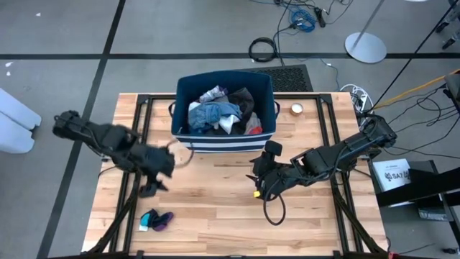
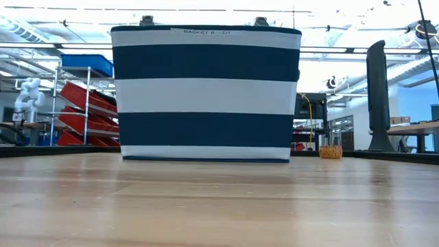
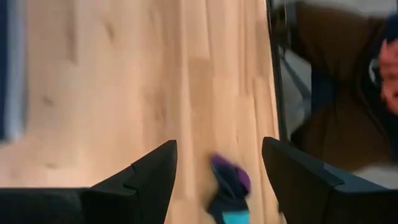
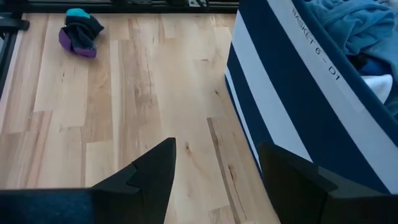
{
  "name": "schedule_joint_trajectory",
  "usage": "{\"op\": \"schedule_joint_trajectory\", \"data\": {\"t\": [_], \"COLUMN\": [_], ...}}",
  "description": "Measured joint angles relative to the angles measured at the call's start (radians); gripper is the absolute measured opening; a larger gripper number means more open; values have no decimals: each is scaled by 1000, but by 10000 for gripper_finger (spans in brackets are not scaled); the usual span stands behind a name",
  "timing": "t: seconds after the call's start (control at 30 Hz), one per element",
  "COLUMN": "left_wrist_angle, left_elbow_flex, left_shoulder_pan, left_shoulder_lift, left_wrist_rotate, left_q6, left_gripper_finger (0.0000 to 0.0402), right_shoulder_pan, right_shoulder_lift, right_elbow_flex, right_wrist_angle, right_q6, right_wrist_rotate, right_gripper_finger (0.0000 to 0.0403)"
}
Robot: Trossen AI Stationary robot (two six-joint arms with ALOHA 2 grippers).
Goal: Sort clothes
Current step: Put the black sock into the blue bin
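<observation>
Hovering with my left tool (image 1: 152, 188) spread empty above the socks (image 1: 156, 219) on the worktop (image 1: 215, 208), my right tool (image 1: 256, 183) waited open beside the bin (image 1: 224, 138).

Matt striped cloth bin (image 1: 224, 137) of soft clothes (image 1: 215, 114) on smooth wooden table (image 1: 215, 208).

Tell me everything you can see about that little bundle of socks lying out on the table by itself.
The sock bundle is a small crumpled clump of soft knit fabric: dark navy in the middle, a purple part on one side, a teal tip on the other. It lies loose on the bare wooden table near the front edge on the left arm's side, apart from the striped bin. Nothing touches it; the open left gripper is above the table nearby.
</observation>
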Motion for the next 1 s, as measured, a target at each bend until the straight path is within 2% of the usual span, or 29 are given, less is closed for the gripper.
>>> {"op": "schedule_joint_trajectory", "data": {"t": [0.1,0.3,0.4,0.67,1.0], "left_wrist_angle": [19,88,129,330,381], "left_elbow_flex": [-64,-173,-229,-349,-443], "left_shoulder_pan": [-97,-247,-312,-429,-540], "left_shoulder_lift": [8,50,84,169,303], "left_wrist_rotate": [-3,-106,-121,-124,-111], "left_q6": [-92,-231,-275,-388,-493], "left_gripper_finger": [244,244,244,244,244], "right_shoulder_pan": [0,0,0,1,1], "right_shoulder_lift": [0,0,0,0,0], "right_elbow_flex": [0,0,0,0,0], "right_wrist_angle": [1,4,6,6,14], "right_q6": [0,2,3,3,3], "right_wrist_rotate": [0,-2,-3,-4,-5], "right_gripper_finger": [217,217,217,217,217]}}
